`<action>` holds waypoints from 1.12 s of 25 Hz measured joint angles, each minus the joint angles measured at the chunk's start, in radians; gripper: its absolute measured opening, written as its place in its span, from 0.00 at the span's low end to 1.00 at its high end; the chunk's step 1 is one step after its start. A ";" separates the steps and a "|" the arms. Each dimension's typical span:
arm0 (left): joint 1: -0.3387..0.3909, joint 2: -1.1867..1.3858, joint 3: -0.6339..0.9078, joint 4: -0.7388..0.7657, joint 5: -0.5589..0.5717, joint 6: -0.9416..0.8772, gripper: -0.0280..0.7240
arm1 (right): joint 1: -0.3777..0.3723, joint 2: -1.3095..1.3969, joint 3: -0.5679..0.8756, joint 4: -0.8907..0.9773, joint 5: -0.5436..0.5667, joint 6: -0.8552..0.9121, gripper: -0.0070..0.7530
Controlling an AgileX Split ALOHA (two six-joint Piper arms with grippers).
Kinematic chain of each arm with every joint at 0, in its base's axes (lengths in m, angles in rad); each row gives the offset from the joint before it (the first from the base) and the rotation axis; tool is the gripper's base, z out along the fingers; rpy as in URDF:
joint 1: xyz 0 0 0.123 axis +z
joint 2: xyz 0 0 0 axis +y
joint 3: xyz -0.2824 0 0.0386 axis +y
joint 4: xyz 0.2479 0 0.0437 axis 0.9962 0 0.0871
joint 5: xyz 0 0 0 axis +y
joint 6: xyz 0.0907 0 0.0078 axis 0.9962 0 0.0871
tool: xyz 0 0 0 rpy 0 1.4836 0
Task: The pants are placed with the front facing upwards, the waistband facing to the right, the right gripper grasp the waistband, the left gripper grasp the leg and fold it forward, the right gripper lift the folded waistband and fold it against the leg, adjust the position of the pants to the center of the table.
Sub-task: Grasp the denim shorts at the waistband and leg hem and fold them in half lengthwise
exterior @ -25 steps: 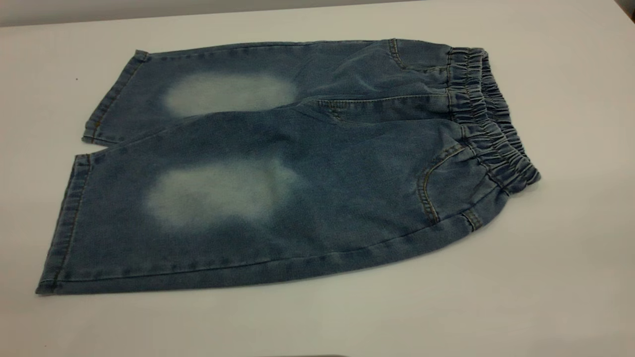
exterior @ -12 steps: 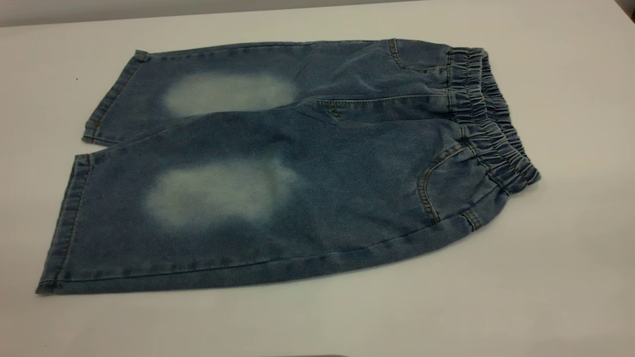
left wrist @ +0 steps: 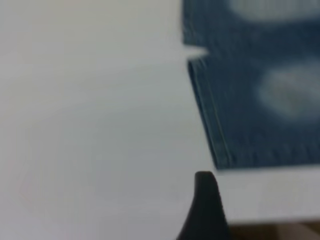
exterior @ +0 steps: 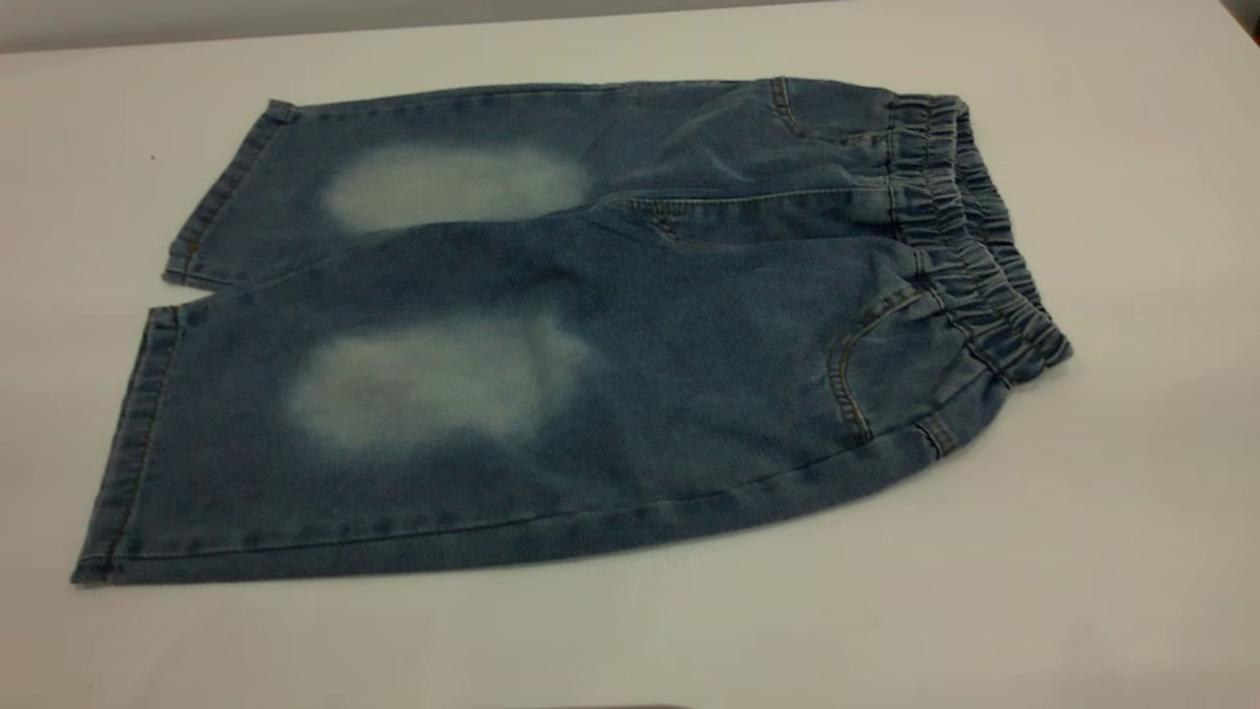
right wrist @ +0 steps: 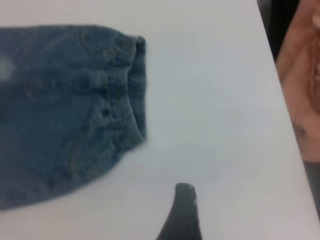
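Observation:
The pants [exterior: 591,345] lie flat and front up on the table [exterior: 1132,492], blue denim with a pale oval on each thigh. The ruched waistband [exterior: 970,226] points right and the leg hems [exterior: 148,423] point left. Neither gripper shows in the exterior view. In the left wrist view, a dark tip of my left gripper [left wrist: 205,200] hovers over bare table just off the leg hem [left wrist: 210,120], apart from it. The right wrist view shows a dark tip of my right gripper [right wrist: 184,210] over bare table, a short way from the waistband [right wrist: 137,90] and not touching it.
White tabletop surrounds the pants on all sides. The table edge [right wrist: 287,125] runs close to my right gripper, with a blurred orange-brown shape [right wrist: 300,75] beyond it. Another table edge [left wrist: 270,222] lies near my left gripper.

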 joint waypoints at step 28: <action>-0.032 0.954 -0.199 -0.165 -0.538 0.019 0.70 | 0.000 1.184 -0.044 0.894 -0.285 -0.680 0.75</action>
